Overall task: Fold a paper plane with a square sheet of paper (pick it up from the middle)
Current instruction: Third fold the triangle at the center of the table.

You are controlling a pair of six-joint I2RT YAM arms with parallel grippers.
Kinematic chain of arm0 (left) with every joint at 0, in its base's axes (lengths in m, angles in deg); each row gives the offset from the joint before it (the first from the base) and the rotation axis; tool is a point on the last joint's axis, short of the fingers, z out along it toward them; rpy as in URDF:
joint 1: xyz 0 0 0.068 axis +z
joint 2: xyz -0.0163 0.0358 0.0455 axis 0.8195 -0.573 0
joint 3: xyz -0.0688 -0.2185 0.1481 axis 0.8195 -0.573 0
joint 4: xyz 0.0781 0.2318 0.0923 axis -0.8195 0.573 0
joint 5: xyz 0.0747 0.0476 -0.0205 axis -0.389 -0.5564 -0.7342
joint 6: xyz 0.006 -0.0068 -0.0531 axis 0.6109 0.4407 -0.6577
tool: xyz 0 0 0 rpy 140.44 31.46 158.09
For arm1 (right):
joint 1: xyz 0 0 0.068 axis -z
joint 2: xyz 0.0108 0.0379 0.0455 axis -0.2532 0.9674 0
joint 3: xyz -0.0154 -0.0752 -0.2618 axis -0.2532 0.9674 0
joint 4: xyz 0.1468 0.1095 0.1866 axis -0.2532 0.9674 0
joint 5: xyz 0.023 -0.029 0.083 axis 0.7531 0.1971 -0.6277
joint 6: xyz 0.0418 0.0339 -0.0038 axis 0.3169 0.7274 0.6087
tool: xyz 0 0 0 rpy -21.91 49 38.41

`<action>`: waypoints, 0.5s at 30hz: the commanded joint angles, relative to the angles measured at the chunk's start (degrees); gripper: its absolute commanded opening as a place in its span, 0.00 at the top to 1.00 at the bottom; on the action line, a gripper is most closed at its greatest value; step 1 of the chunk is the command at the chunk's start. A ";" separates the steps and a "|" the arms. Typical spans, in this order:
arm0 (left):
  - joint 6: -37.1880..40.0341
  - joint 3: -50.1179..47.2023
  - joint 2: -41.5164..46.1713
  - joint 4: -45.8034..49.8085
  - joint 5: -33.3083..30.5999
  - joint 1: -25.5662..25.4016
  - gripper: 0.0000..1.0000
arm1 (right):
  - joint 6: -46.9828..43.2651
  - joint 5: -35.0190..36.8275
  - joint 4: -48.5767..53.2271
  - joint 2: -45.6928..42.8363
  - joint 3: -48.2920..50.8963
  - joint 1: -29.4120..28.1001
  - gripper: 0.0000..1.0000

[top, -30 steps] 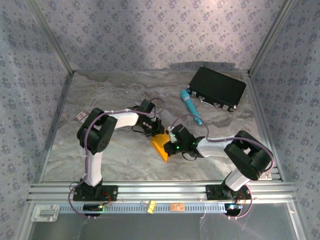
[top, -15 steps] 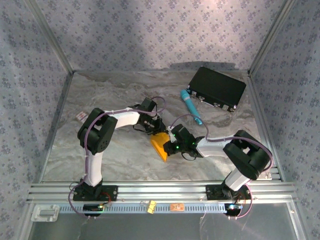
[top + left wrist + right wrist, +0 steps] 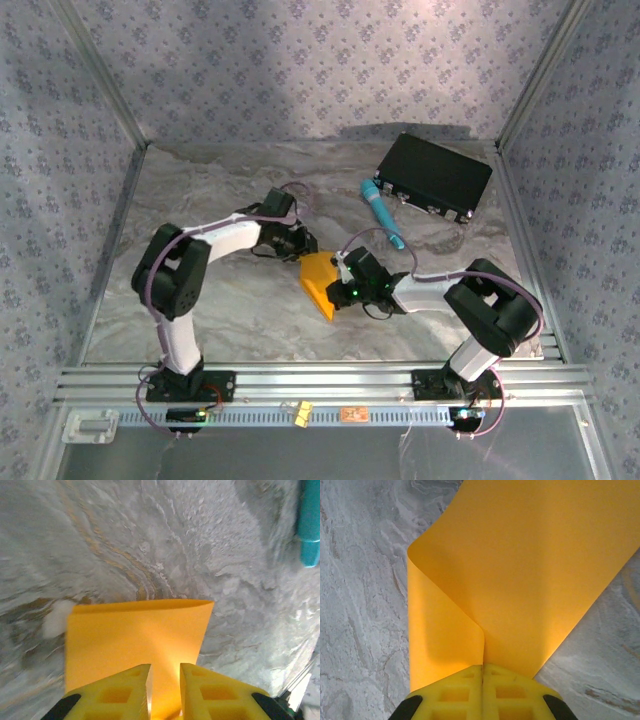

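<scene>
Top cam's parked high behind the arm bases [image 3: 186, 384], looking down over the whole grey marbled counter [image 3: 200, 300]. Both wrist cams look from close up at the same thin orange-yellow paper sheet [image 3: 520, 570].

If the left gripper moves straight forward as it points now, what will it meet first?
Most likely the orange paper, directly ahead of the left gripper's slightly parted jaws; depth is unclear.

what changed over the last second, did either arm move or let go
The left tool parted its jaws, apparently releasing the thin orange-yellow paper sheet, and drew back leftward with its elbow. Unchanged: the right tool clamped on the curled sheet, the teal pen-like cylinder and the black rectangular case.
</scene>
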 commanded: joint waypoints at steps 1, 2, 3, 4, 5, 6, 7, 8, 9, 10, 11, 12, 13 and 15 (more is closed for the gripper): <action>-3.16 -4.56 6.09 -4.97 1.81 1.23 0.82 | -0.70 0.80 3.26 1.06 1.00 0.71 0.95; -3.90 -6.22 7.56 -6.71 2.74 1.27 0.83 | -0.71 0.75 3.30 1.03 1.00 0.73 0.95; -4.92 -8.04 8.83 -8.46 3.79 1.07 0.84 | -0.63 0.82 3.33 1.11 1.04 0.71 0.95; -5.95 -9.71 9.81 -10.44 4.87 0.91 0.86 | -0.62 0.82 3.32 1.13 1.02 0.79 0.95; -7.36 -11.60 10.76 -12.74 6.03 0.59 0.88 | -0.62 0.83 3.30 1.16 1.06 0.74 0.95; -8.44 -13.21 11.65 -14.68 6.69 0.16 0.89 | -0.69 0.82 3.35 1.20 1.03 0.79 0.95; -9.16 -14.79 12.26 -15.83 7.00 -0.28 0.90 | -0.70 0.82 3.28 1.20 0.98 0.80 0.95; -9.94 -16.27 12.84 -17.05 7.06 -0.87 0.90 | -0.71 0.82 3.36 1.27 0.98 0.80 0.95; -10.63 -17.50 13.29 -18.26 7.02 -1.56 0.90 | -0.79 0.82 3.35 1.29 0.99 0.85 0.95; -11.20 -18.56 13.46 -19.24 6.96 -2.18 0.91 | -0.80 0.82 3.28 1.40 0.90 0.82 0.95; -11.90 -19.53 13.52 -20.32 6.89 -2.93 0.91 | -0.85 0.78 3.28 1.46 0.96 0.84 0.95; -12.66 -20.51 13.47 -21.69 6.74 -3.75 0.92 | -0.88 0.80 3.51 1.59 0.81 0.88 0.95; -13.45 -21.30 13.38 -22.97 6.54 -4.36 0.92 | -0.88 0.78 3.45 1.66 0.80 0.90 0.95; -14.71 -22.66 12.97 -25.57 6.24 -5.26 0.93 | -0.88 0.77 3.40 1.89 0.73 0.91 0.95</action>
